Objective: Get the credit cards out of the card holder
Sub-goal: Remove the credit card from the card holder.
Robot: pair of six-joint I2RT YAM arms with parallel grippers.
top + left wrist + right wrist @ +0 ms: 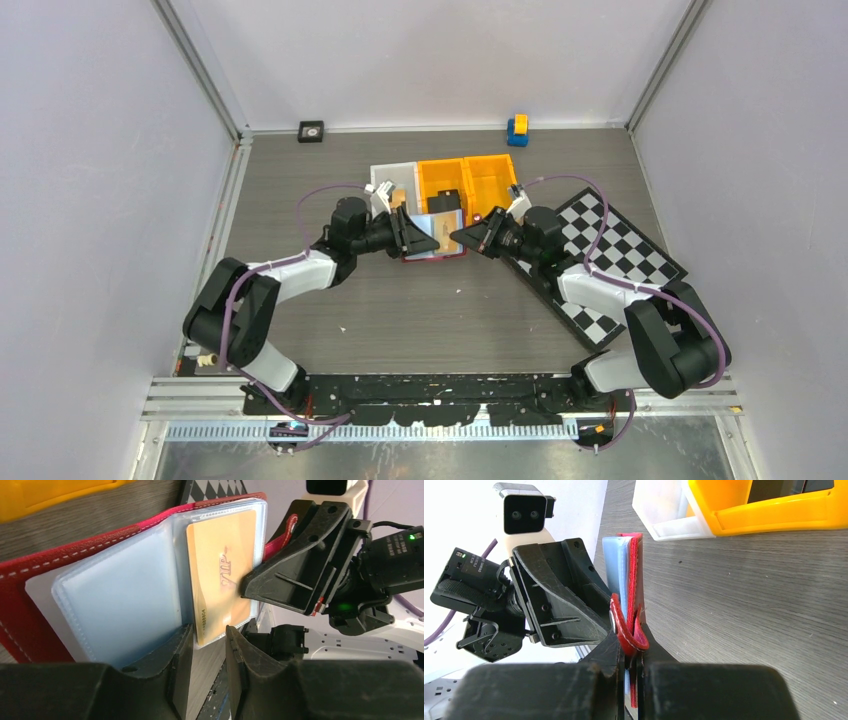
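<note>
From above, my left gripper and right gripper cover both ends of the card holder. In the left wrist view its left side runs off-frame.

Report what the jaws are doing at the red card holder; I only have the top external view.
Observer: The right gripper has its jaws shut on the red edge of the card holder, beside the snap tab.
Operator: Check for a card.
Observer: One tan credit card marked VIP sits in a clear sleeve.
Operator: Now the left side.
Observer: The left gripper has its jaws apart at that card's near end, not closed on it.
</note>
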